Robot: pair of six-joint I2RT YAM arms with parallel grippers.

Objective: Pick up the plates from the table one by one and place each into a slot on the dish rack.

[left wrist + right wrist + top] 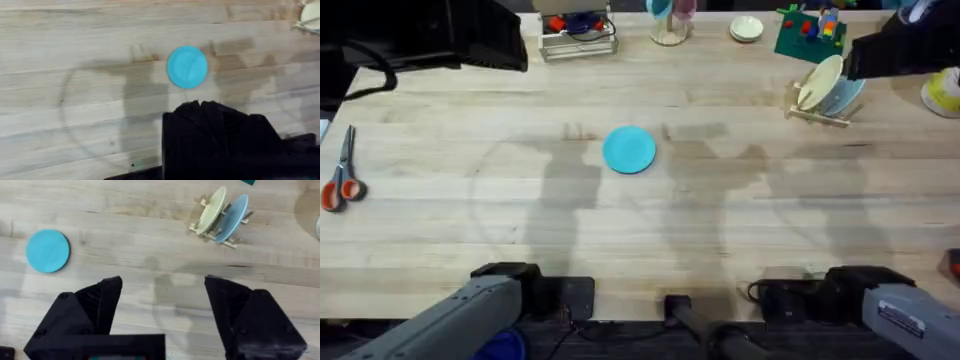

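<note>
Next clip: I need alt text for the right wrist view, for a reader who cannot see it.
A small light wooden dish rack on a pale plank table holds a cream round plate and a pale blue round plate on edge, side by side. A bright cyan-blue round plate lies flat, apart from the rack. The right gripper is open and empty.

Open wooden table (720, 220) is lying all around the cyan plate (629, 149). Two plates, cream (819, 82) and pale blue (846, 93), are filling the dish rack (817, 113) at far right; scissors (342, 172) are sitting at far left.
</note>
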